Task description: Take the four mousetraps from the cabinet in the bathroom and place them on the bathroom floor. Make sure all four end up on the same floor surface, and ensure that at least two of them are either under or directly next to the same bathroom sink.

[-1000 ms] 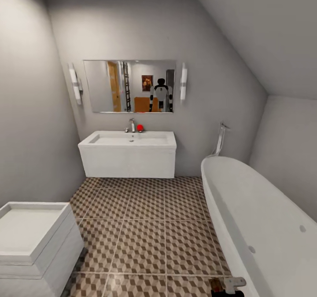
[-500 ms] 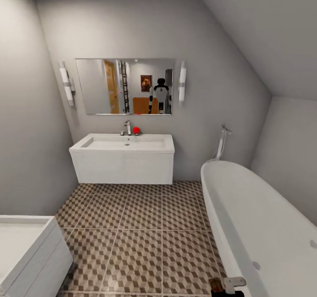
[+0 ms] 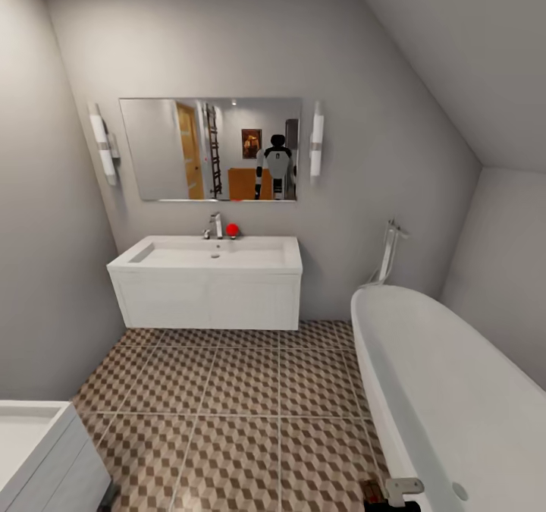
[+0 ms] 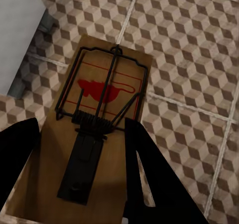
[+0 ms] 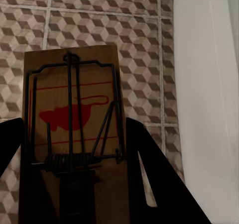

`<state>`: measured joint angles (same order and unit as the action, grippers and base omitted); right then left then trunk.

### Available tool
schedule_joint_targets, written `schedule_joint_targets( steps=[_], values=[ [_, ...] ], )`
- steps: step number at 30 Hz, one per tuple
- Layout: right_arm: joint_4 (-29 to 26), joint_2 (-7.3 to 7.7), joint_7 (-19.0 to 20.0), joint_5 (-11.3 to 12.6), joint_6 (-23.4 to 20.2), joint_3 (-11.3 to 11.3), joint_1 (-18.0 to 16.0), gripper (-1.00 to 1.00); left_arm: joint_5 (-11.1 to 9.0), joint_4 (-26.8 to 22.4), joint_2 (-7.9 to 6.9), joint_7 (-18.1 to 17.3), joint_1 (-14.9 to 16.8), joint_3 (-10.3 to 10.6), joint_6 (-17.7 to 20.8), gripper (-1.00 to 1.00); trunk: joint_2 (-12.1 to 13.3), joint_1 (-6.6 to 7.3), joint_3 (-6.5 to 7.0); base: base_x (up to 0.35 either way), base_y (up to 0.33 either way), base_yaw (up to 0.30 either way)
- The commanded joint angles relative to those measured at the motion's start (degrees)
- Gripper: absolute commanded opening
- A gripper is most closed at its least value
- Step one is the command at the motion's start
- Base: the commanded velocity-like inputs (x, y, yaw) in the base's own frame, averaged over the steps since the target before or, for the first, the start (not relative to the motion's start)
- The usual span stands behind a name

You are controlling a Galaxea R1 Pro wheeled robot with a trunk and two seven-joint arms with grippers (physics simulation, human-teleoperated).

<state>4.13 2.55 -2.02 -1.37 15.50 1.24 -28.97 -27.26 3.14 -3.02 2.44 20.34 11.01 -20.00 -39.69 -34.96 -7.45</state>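
In the left wrist view my left gripper (image 4: 82, 171) is shut on a brown wooden mousetrap (image 4: 104, 92) with a red mouse print, held above the cube-pattern bathroom floor (image 4: 189, 59). In the right wrist view my right gripper (image 5: 74, 184) is shut on a second mousetrap (image 5: 74, 109), also over the floor (image 5: 99, 15). In the head view the white bathroom sink (image 3: 208, 254), with a chrome faucet (image 3: 216, 226), tops a wall-hung vanity straight ahead across the floor (image 3: 243, 391). The cabinet is in view.
A white tub (image 3: 447, 391) runs along the right side, close to my right gripper (image 5: 209, 84). Another white vanity (image 3: 34, 451) stands at the lower left, its corner near my left gripper (image 4: 15, 30). A mirror (image 3: 208, 149) hangs above the sink. Open tiles lie between.
The camera has moved forward and turned a little: the sink now looks larger and nearer, and the lower-left vanity has slid toward the picture's edge. Nothing else has visibly changed.
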Motion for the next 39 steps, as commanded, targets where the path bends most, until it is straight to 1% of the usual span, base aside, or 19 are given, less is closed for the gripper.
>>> schedule_joint_targets(
  steps=[1,39],
  values=[
    [0.3,-0.01,-0.1,0.1,0.4,0.1,-0.1,-1.00,-0.2,0.2,0.03,0.1,0.1,0.5,-0.3,-1.00,-0.1,-0.05,-0.09,0.324,0.000,0.000],
    [0.3,-0.01,-0.1,0.1,0.4,0.1,-0.1,-1.00,-0.3,0.2,-0.25,0.1,0.1,0.2,-0.4,-1.00,-0.1,-0.05,-0.09,0.324,0.000,0.000]
  ],
)
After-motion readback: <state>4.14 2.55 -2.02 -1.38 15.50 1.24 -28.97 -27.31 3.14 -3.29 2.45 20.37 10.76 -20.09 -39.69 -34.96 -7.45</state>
